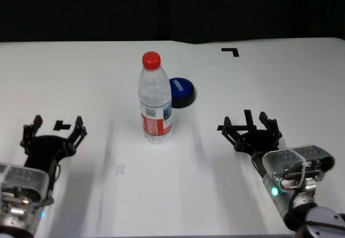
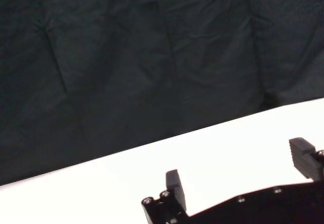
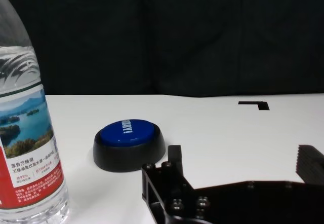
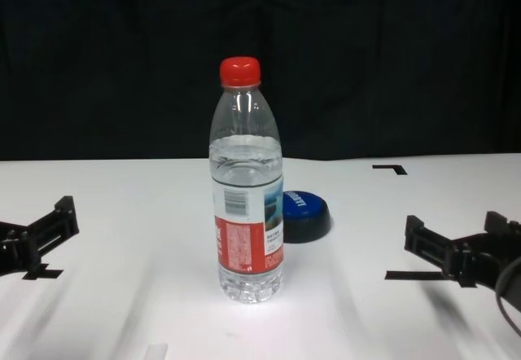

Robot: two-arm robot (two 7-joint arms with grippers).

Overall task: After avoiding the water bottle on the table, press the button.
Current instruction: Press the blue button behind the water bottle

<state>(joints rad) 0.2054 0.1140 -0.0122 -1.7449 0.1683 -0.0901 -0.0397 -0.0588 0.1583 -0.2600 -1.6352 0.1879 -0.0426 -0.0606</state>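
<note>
Bottle, button, two spread grippers on table

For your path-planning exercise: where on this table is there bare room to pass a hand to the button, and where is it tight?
Bare table lies between the right pincer and the button, and between the left pincer and the bottle. It is crowded where the bottle stands right in front of the button, partly hiding it from the chest view.
</note>
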